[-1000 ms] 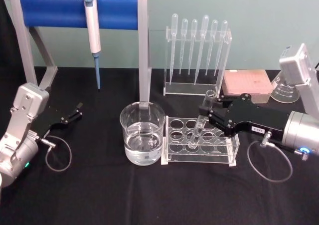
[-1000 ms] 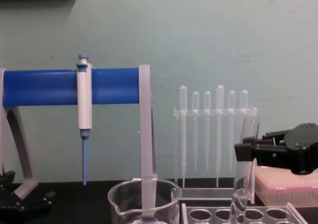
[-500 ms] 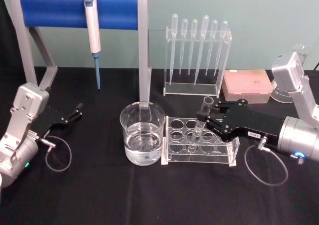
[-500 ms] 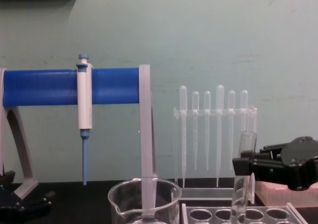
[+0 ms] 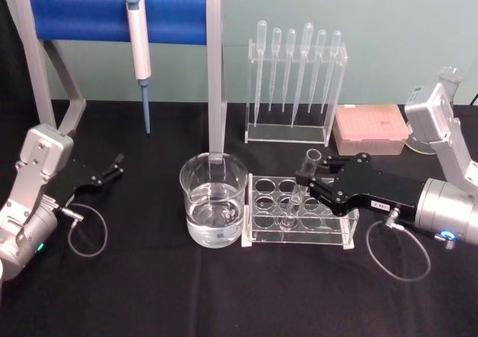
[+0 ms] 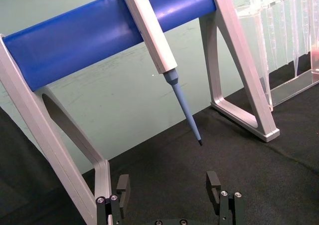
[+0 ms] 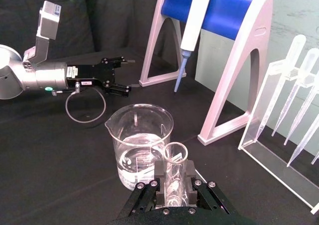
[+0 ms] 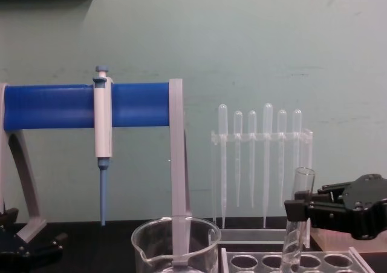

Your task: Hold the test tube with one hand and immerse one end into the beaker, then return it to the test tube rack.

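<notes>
**Tube going back down into the rack**

The blue-barred stand [image 5: 119,16] with its white-and-blue pipettor [image 5: 138,42] rises well off to the far side of the jaws and plays no part. Nearer, the beaker [image 5: 213,208], partly filled with clear liquid, sits just beyond the jaw tips, touching the end of the clear tube rack [image 5: 302,211] that lies directly beneath them. The pipette rack [image 5: 296,83] and a pink tip box [image 5: 371,128] stand behind.

The right gripper [image 5: 311,178] is clenched on the test tube [image 5: 299,191], pinching it just under the rimmed mouth so the tube hangs at a slant below the jaws, its rounded end seated in a rack hole – a high grip that leaves the long body free to slide down. From the wrist camera the mouth pokes up between the two pads [image 7: 160,184].

Compared with a second ago the gripper and tube sit lower, deeper into the rack – I judge this the return step, with release next.

The left gripper [image 5: 112,167] rests parked on the black table [image 5: 149,292], well apart, jaws spread with nothing between them.
</notes>
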